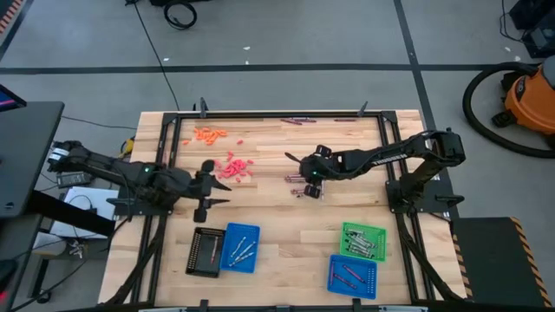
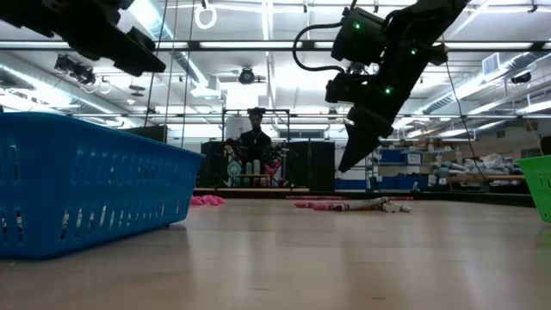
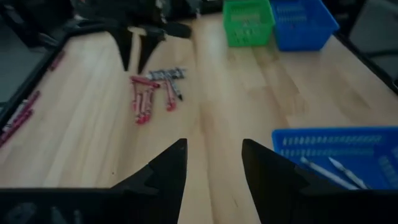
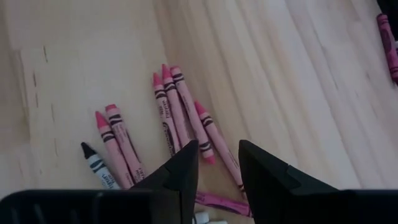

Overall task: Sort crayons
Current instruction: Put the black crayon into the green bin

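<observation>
Right tool – fingers parted, empty – above pink crayons; left tool parted, empty.

1. The right end effector is hanging over the pale wooden bench, its two dark fingers parted with nothing between them.
2. A cluster of pink crayons is lying on the bench just ahead of the fingers.
3. Two more pink crayons are lying beside them, with a silver-grey, black-tipped crayon alongside.
4. Another pink crayon is showing well apart, at the frame's edge.
</observation>
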